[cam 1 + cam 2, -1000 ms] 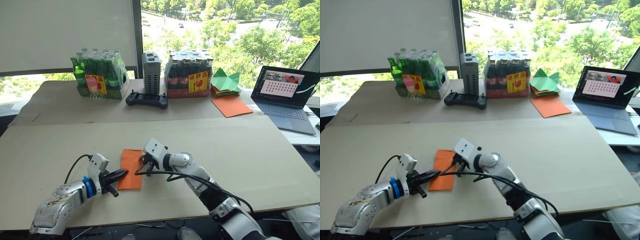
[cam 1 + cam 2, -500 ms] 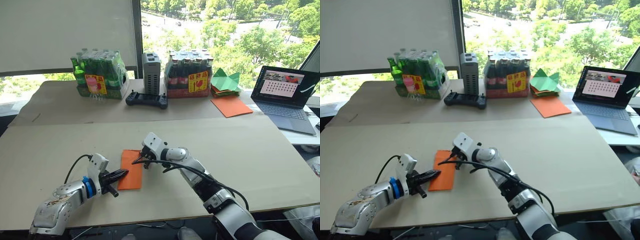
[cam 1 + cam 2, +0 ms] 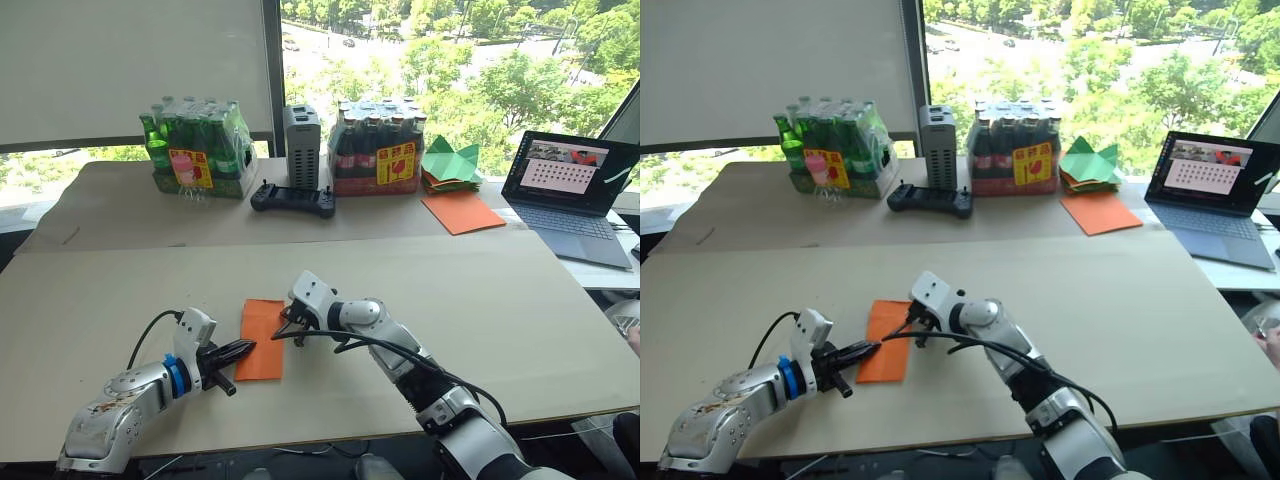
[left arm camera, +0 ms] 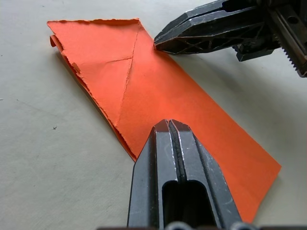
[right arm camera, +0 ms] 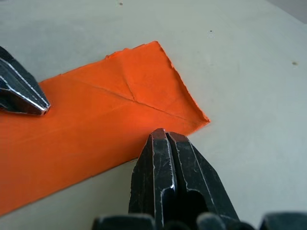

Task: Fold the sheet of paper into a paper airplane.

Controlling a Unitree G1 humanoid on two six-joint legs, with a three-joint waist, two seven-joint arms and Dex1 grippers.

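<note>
The thin bright orange sheet of paper [image 3: 262, 338], folded to a narrow creased strip, lies flat on the beige counter [image 3: 520, 300], lower centre-left. The left hand [image 3: 243, 349], pinched closed, presses its left edge; the right hand [image 3: 289, 327], also closed, touches its right edge.

From head height we look forward and down over the tabletop [image 3: 520, 300] with both eyes. Our wrist cameras sit close, facing each other across the same paper [image 4: 163, 91].
</note>
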